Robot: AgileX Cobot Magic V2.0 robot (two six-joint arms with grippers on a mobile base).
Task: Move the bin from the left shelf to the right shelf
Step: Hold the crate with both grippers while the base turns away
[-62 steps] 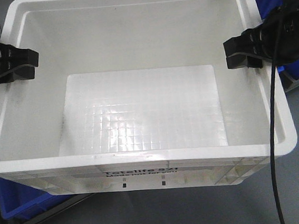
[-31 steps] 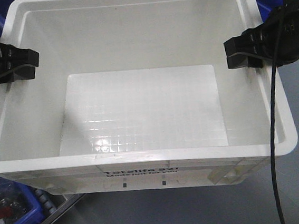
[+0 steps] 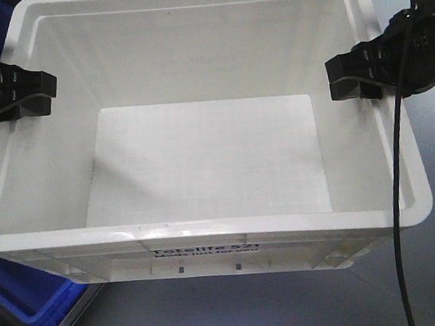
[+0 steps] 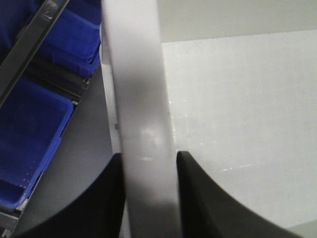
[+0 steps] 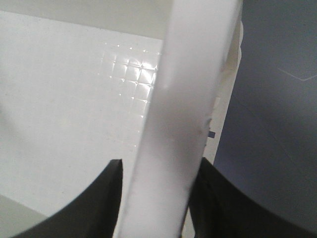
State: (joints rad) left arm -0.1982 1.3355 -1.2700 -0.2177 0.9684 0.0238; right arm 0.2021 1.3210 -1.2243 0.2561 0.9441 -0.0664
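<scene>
1. Bin (image 3: 209,237), white, held between two claws, bare bottom showing inside.
2. Left claw (image 3: 32,92) clamped on left rim; right claw (image 3: 350,79) clamped on right rim.
3. Blue bin (image 3: 26,293) below near-left corner.

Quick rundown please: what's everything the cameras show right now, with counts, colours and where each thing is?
white bin: one, white, black print on its near side, fills the front view, empty.
blue bins: at least two, blue, below and to the left of the white bin.
shelf rails: at least two seen, grey metal, beside the blue bins.
cables: two, black, one hanging across the white bin's right rim, one at the left edge.
left gripper: one, black, clamped over the left rim.
right gripper: one, black, clamped over the right rim.
</scene>
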